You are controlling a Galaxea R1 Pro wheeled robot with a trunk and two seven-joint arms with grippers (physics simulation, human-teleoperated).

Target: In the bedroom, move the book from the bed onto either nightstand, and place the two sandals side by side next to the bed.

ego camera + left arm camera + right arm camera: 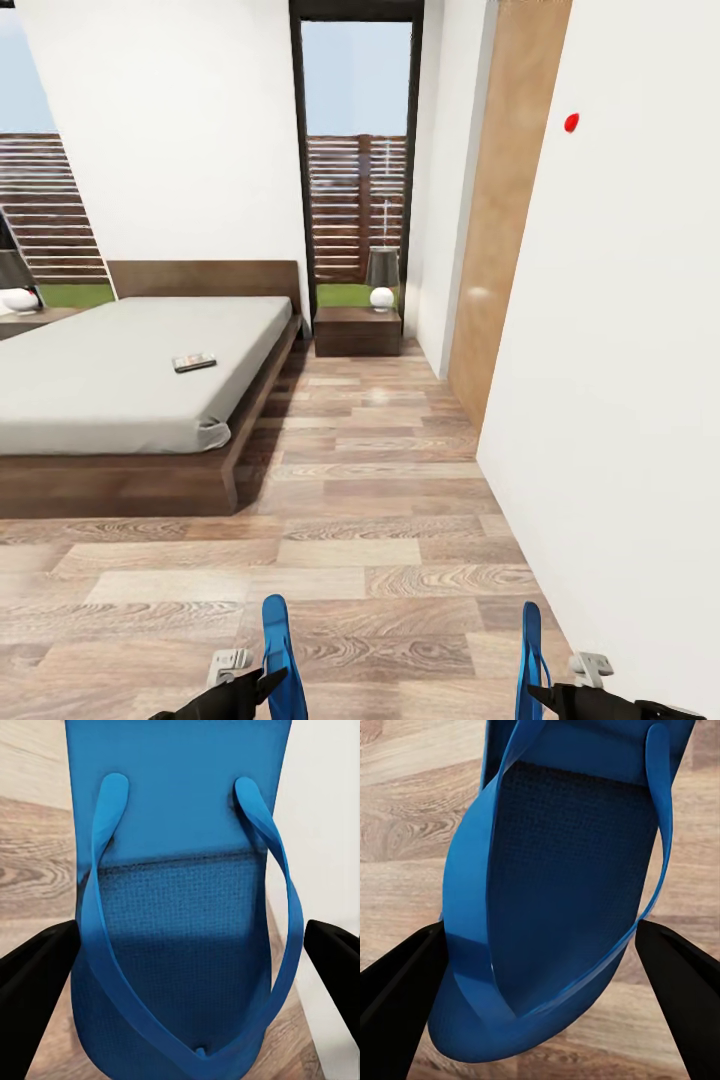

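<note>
Two blue sandals (one per gripper): left sandal (pixel 281 650) clamped in left gripper (pixel 262 686), right sandal (pixel 530 655) in right gripper (pixel 545 693).

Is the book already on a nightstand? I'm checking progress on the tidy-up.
No, the book lies on the bed's mattress, while the nightstand by the window carries only a lamp.

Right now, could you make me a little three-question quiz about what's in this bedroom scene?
1. True or false: the book lies on the bed.
2. What does each gripper, left and right, hold between its fingers?
A. a blue sandal
B. a lamp
C. nothing
3. Fill in: a lamp stands on the ____ by the window.

Key: 1 true; 2 A, the left sandal and right sandal; 3 nightstand.
</note>
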